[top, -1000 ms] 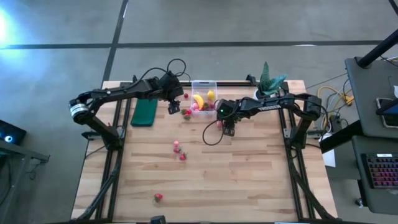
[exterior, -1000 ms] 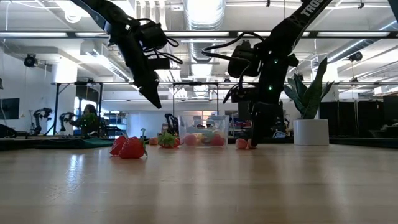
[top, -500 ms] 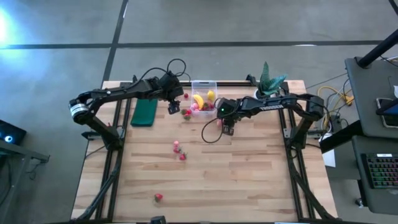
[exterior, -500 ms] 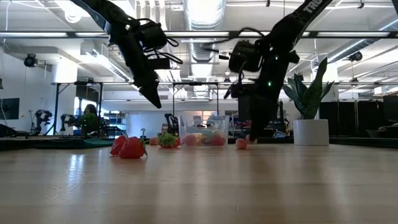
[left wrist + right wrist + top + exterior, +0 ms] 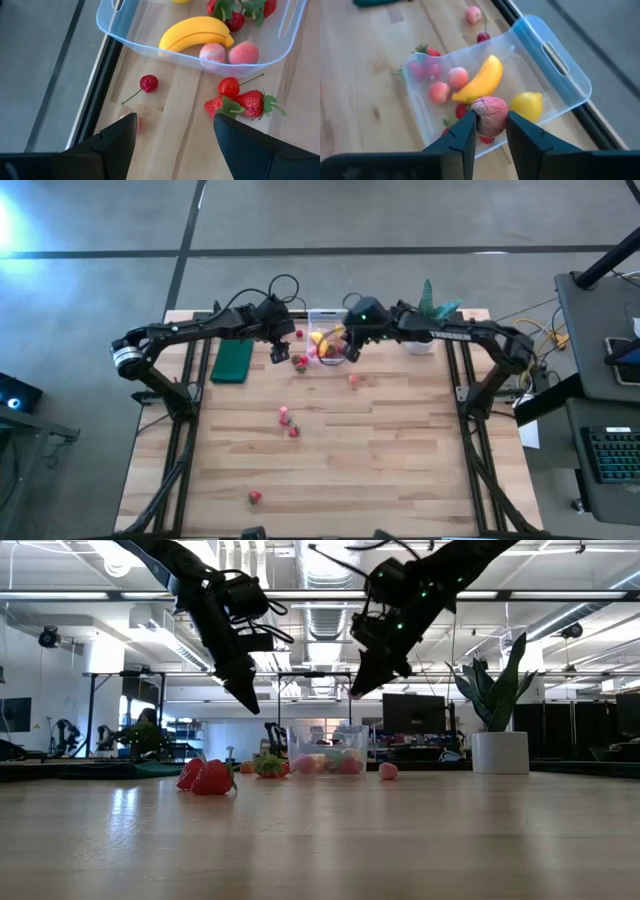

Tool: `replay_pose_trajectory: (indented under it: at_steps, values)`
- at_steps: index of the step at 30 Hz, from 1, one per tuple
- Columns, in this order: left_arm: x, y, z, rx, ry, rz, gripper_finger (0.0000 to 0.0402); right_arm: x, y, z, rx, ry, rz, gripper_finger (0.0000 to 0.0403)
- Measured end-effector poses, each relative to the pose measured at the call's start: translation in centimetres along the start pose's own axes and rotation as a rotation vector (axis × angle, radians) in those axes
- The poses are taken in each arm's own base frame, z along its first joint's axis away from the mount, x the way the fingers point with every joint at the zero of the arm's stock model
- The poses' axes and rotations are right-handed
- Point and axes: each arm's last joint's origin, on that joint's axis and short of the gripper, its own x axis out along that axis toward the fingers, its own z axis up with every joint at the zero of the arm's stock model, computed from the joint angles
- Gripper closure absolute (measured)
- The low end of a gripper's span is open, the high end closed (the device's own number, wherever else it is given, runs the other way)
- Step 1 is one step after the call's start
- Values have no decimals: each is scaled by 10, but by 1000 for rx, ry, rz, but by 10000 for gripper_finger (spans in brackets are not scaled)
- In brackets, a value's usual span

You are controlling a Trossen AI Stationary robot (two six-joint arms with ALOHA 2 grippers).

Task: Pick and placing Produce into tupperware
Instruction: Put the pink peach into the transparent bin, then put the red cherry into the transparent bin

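One wrinkled pink fruit [image 5: 490, 116] (roundish) over clear tupperware [image 5: 565, 75].

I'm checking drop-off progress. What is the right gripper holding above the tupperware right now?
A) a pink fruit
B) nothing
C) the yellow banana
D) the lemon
A: in the right wrist view, the right gripper is shut on a pink fruit above the tupperware, while the banana and lemon already lie inside it.
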Motion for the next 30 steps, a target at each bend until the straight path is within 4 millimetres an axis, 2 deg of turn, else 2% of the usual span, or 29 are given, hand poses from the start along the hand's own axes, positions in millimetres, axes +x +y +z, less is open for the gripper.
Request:
replay_pose_trajectory:
  at_steps: [7, 11, 17, 21, 25, 30]
  values:
    - [0, 0, -1, -28, 12, 19, 152, 25, -5, 21, 19, 57, 35, 247]
    - [0, 1, -1, -28, 11, 22, 152, 26, -6, 32, 3, 82, 22, 211]
    - [2, 1, 2, -31, -15, 31, 152, 7, -11, 35, -29, 144, -76, 180]
    - [10, 2, 2, 33, -19, 29, 153, -13, -14, 33, -29, 158, -79, 169]
    - [22, 1, 0, 162, -47, -102, 153, -29, -14, 21, 16, 209, -60, 166]
    - [38, 4, -3, 166, -23, -155, 153, -51, -12, -3, 96, 224, -69, 166]
